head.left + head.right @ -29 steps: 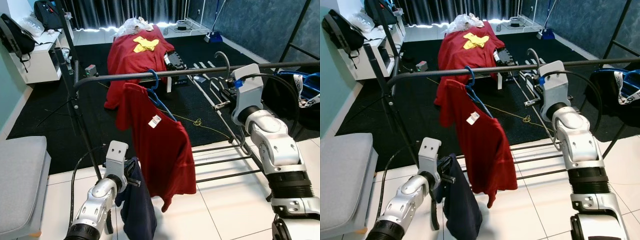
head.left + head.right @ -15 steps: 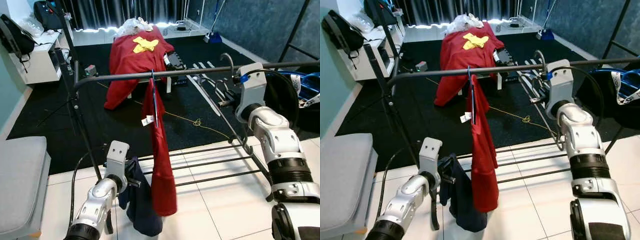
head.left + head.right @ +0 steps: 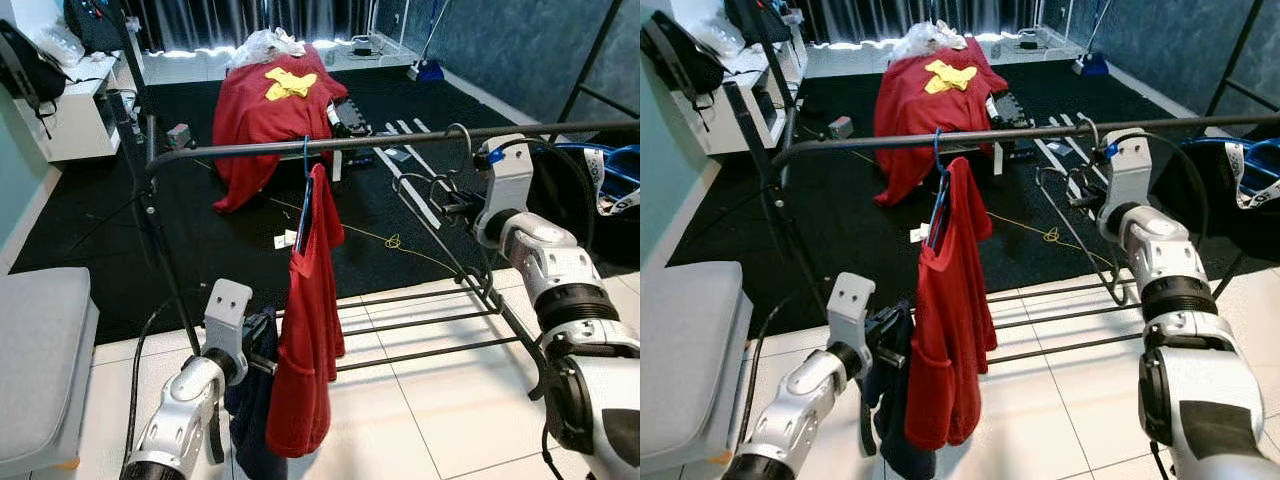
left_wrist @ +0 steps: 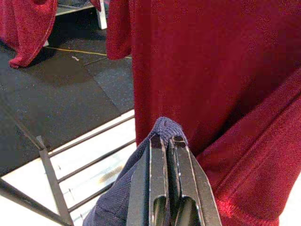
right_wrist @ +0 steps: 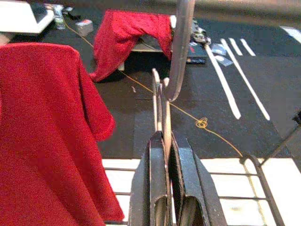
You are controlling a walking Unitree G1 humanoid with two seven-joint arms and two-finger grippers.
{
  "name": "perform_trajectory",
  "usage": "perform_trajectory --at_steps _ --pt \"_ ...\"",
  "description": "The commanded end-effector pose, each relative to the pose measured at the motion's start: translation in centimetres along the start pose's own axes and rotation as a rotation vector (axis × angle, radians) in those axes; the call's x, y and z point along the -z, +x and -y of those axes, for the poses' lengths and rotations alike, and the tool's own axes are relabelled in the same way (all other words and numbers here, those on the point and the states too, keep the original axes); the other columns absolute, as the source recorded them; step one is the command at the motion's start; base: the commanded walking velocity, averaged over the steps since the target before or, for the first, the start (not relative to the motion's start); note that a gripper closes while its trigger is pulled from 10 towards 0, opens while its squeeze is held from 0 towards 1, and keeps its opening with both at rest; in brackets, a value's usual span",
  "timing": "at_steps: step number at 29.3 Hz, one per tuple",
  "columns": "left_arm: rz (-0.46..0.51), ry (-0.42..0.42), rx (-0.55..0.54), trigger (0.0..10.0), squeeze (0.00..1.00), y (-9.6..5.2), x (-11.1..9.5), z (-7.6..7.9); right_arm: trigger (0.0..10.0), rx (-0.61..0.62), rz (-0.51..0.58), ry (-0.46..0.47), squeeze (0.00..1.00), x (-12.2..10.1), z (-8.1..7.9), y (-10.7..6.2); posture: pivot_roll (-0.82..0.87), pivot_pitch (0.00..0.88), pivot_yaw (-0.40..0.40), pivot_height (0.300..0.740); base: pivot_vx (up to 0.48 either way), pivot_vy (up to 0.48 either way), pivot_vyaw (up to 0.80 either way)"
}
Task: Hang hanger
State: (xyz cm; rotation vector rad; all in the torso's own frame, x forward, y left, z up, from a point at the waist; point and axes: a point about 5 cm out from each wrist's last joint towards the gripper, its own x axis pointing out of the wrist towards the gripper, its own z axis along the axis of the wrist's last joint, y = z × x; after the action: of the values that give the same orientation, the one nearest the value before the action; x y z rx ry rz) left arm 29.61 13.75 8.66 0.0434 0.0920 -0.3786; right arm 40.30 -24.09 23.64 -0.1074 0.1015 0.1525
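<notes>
A black clothes rail (image 3: 400,142) runs across in front of me. A red shirt (image 3: 305,330) on a blue hanger (image 3: 305,205) hangs from it near the middle. My right gripper (image 5: 162,136) is shut on the thin stem of a silver wire hanger (image 3: 428,186). That hanger's hook (image 3: 461,132) curves over the rail at the right. My left gripper (image 4: 167,140) is low, beside the red shirt. It is shut on a fold of a navy garment (image 3: 248,400), which hangs down from it.
The rack's left post (image 3: 160,250) and low cross bars (image 3: 430,320) stand on the tile floor. A red cloth (image 3: 265,110) drapes a bench on the black carpet behind. There is a grey seat (image 3: 40,360) at left, a white shelf (image 3: 70,110) behind it and a blue bag (image 3: 610,180) at right.
The red shirt has swung and turned on the rail from facing me to nearly edge-on. My right gripper has shifted right with the silver hanger, further below the rail. The left arm has barely moved.
</notes>
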Motion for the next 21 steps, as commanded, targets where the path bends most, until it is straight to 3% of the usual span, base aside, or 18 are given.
perform_trajectory --at_steps 1,7,12,13,21 --pt "0.006 0.023 0.006 10.0 0.0 -0.6 -0.2 -0.3 10.0 0.009 0.024 0.01 0.0 -0.5 0.3 0.0 0.11 0.136 -0.005 0.74 0.0 0.0 0.0" --pt "0.058 0.037 0.017 10.0 0.0 -2.2 -1.2 -0.4 10.0 0.023 0.051 0.007 0.0 -1.3 0.6 0.2 0.13 0.173 0.003 0.74 0.0 0.0 0.0" --pt "0.082 0.033 0.026 10.0 0.0 -2.6 -1.6 -0.4 10.0 0.032 0.06 0.008 0.0 -1.6 0.9 0.2 0.14 0.199 0.006 0.74 0.0 0.0 0.0" --pt "0.103 0.028 0.042 10.0 0.0 -3.5 -2.1 -0.1 10.0 0.047 0.061 0.001 0.0 -2.0 1.4 0.1 0.16 0.23 0.015 0.74 0.0 0.0 0.0" --pt "0.086 0.026 0.07 10.0 0.0 -4.7 -2.1 0.4 10.0 0.07 0.062 0.002 0.0 -2.7 2.2 -0.1 0.18 0.254 0.043 0.74 0.0 0.0 0.0"
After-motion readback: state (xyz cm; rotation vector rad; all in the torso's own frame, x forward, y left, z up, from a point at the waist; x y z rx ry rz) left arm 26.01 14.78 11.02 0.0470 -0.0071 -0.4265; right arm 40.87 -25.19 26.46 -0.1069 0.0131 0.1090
